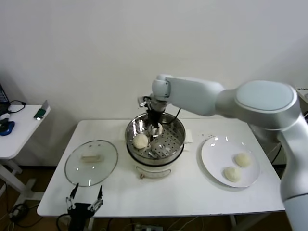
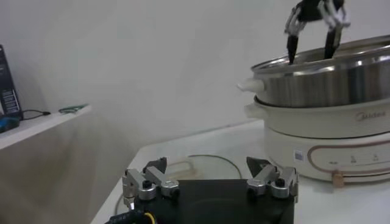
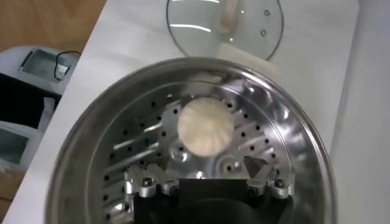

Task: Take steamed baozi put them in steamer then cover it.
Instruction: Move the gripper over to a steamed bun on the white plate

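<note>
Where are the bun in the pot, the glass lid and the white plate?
bun (image 1: 140, 141): head view, middle of its top.
glass lid (image 1: 91, 162): head view, glass beside the handle.
white plate (image 1: 215, 154): head view, bare part near the rim.

I count baozi: 3, one in the steamer (image 1: 140, 141), two on the plate (image 1: 243, 160) (image 1: 232, 174) | steamer (image 1: 178, 126): 1 | glass lid (image 1: 91, 162): 1 | white plate (image 1: 211, 156): 1

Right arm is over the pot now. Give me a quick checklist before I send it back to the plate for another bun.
1. Right tool open, nothing held: ok.
2. One baozi on the tray inside the steamer: ok.
3. Right tool clear of the steamer rim: not ok, fingers are inside.
4. Two buns waiting on the white plate: ok.
5. Cover lying off the pot: ok.
6. Left tool open, parked at the table edge: ok.
</note>
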Available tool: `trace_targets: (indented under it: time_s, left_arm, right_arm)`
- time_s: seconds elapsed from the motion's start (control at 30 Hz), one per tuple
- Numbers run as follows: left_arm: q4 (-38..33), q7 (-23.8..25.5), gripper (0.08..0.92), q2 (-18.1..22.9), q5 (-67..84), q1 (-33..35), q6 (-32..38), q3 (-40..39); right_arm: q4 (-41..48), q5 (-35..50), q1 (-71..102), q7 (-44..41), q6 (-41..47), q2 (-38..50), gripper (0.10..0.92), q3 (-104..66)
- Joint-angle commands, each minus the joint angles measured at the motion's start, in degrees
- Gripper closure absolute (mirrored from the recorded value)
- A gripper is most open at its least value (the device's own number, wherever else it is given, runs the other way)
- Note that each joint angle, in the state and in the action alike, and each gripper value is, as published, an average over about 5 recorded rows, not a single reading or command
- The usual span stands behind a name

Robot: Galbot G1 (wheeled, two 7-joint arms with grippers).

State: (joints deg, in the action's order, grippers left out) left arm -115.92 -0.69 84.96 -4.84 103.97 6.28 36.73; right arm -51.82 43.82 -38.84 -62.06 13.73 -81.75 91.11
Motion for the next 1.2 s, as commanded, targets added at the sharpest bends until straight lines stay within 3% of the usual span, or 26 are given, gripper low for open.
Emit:
trace_targets:
  time_s: [0.03,0.53,0.83,1.2]
  left_arm:
    - [-0.1,0.0,0.177,0.1,-0.4,0.0,-0.1,-0.2]
    - [-0.8,-0.1,0.177,0.6,-2.0,0.5,-0.6,-0.1]
    - [-1.0,-0.2,0.177,1.5,-3.2,0.8,-0.9,-0.1]
    - [-0.3,-0.3,0.177,2.1,-3.8,0.6,-1.0,0.0]
  right_arm:
    - [-14.0,0.1,-9.8,-0.5,-0.5,16.4,0.203,1.6]
    - [-26.4,-20.8,-3.2,-1.5,-5.3,44.5,0.203,-1.9]
    - [-24.7,-32.0,12.9,-2.5,-6.2,51.6,0.203,-11.4]
    - [-21.6,-37.7,26.7,-2.7,-6.6,53.3,0.203,-21.7]
